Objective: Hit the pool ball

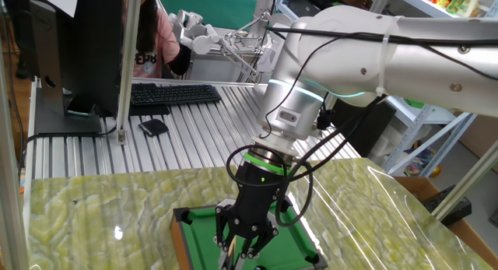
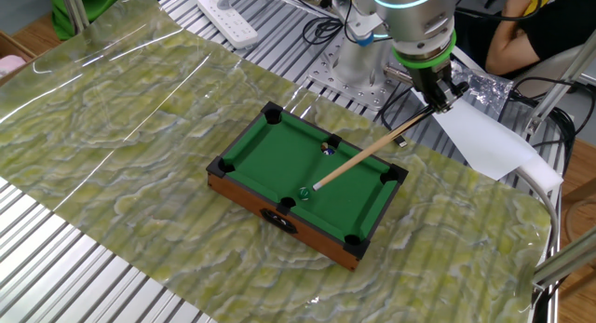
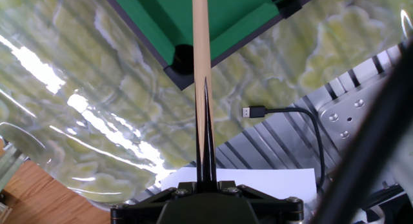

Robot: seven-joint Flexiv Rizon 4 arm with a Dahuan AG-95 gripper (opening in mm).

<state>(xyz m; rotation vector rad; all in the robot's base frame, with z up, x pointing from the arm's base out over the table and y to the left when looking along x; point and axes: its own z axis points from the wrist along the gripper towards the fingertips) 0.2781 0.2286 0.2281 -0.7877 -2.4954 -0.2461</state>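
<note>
A mini green pool table (image 2: 270,155) with a wooden frame lies on the marbled green mat. The pool ball (image 2: 327,148), tiny and dark with a whitish spot, rests near the far side pocket. A long thin wooden cue stick (image 2: 372,152) slants down over the felt, and its tip sits close to a small greenish ball (image 2: 304,192). My gripper (image 2: 443,98) is shut on the stick's upper end, above the table's far right corner. In the hand view the stick (image 3: 201,43) runs straight ahead from my gripper (image 3: 205,88) over a corner pocket (image 3: 182,58).
A white sheet of paper (image 2: 484,141) lies under the arm by the mat's edge, and a white power strip (image 2: 228,8) sits at the back. A black USB cable (image 3: 258,112) lies on the ribbed metal. A keyboard (image 1: 171,93) and a seated person (image 1: 148,36) are behind.
</note>
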